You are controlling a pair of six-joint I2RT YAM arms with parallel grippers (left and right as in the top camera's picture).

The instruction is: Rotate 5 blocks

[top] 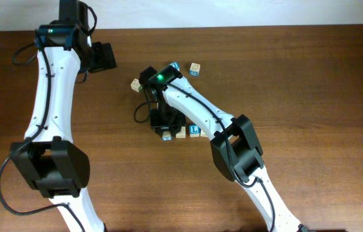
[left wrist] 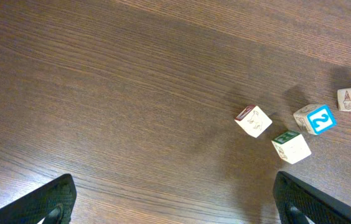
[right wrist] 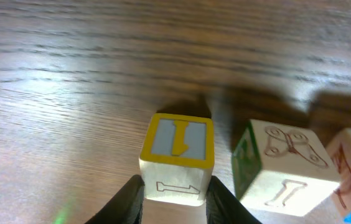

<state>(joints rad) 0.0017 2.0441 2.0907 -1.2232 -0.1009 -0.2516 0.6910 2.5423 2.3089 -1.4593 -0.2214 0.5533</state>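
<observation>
The step in hand looks like the turning of one block in the short row near the middle of the desk (top: pixel 323 71). The right end effector (right wrist: pixel 175 190) is closed on the yellow-bordered block (right wrist: pixel 177 152), its two dark fingers (right wrist: pixel 132 199) pressed against opposite sides of the cube, low down. Whether the cube rests on the wood or sits a touch off it, I cannot tell. The next move, as I judge it, calls for a loosening of the grip, then a fresh closing of the fingers. The green-sided block (right wrist: pixel 281 168) stands just beside it with only a narrow gap, so a wide swing could knock it.

The held cube is light wood. Its top face is greyish white inside a yellow frame, with a yellow letter like an I, and its front face is pale with a thin outlined print. Seen from overhead, it sits at one end of the row, and the blue block (top: pixel 194 130) with a white letter is one place short of the other. More cubes lie further up the desk, well apart from the row, among them a pale cube (top: pixel 136 84).

The left end effector (left wrist: pixel 172 183) hangs wide open over bare wood, holding nothing — well away from the work
</observation>
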